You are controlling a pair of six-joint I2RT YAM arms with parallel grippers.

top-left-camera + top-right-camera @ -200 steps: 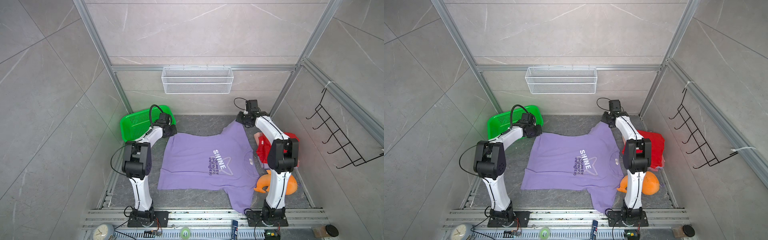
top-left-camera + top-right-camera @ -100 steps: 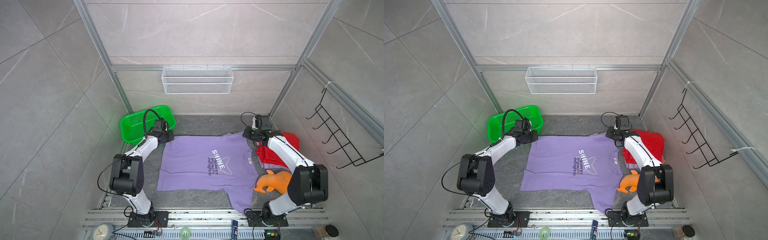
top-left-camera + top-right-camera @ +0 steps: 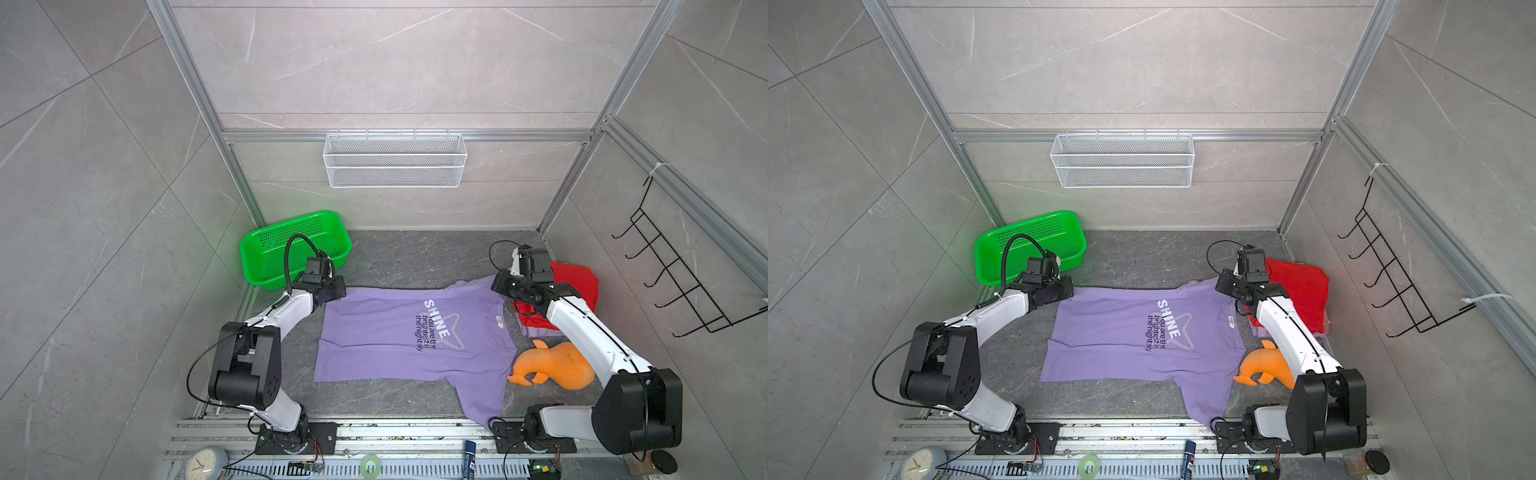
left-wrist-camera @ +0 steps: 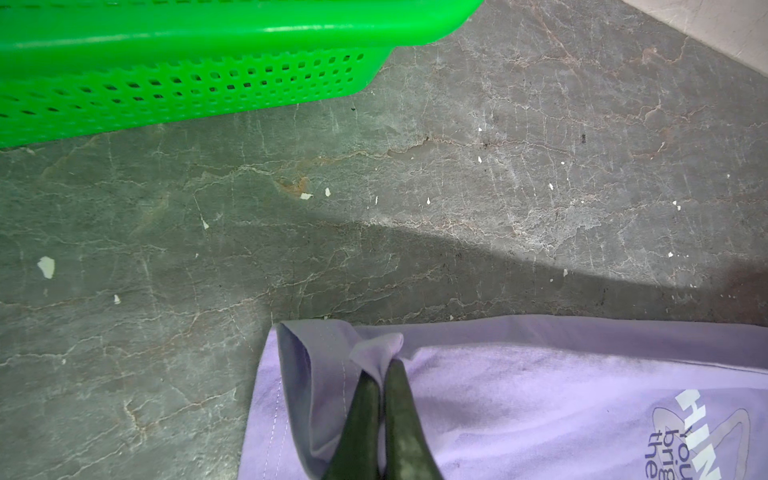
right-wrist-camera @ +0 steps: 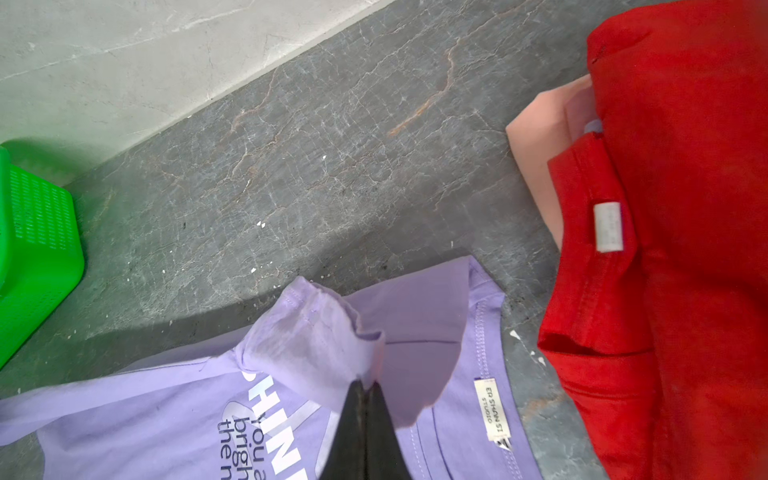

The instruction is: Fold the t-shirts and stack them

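Note:
The lavender "SHINE" t-shirt [image 3: 382,340] [image 3: 1108,336] lies spread flat on the grey floor, print up, in both top views. My left gripper [image 3: 341,293] [image 4: 382,370] is shut on its far hem corner. A small fold of cloth stands up between the fingers. My right gripper [image 3: 496,284] [image 5: 368,384] is shut on the far sleeve by the collar, with the cloth bunched above the tips. A folded red t-shirt [image 3: 577,282] [image 5: 685,208] lies just right of that gripper, on top of a pink t-shirt [image 5: 536,137]. A lavender edge [image 3: 536,330] shows under the red one.
A green perforated basket [image 3: 291,245] [image 4: 208,37] stands at the back left, close behind my left gripper. An orange plush toy [image 3: 557,370] lies by the shirt's collar, under my right forearm. A white wire basket [image 3: 395,162] and a black hook rack [image 3: 681,282] hang on the walls.
Both grippers have drawn back towards the front, bringing the shirt's far edge with them; the right one moved farthest. The far sleeve now lies nearer, and both elbows have swung outward and down.

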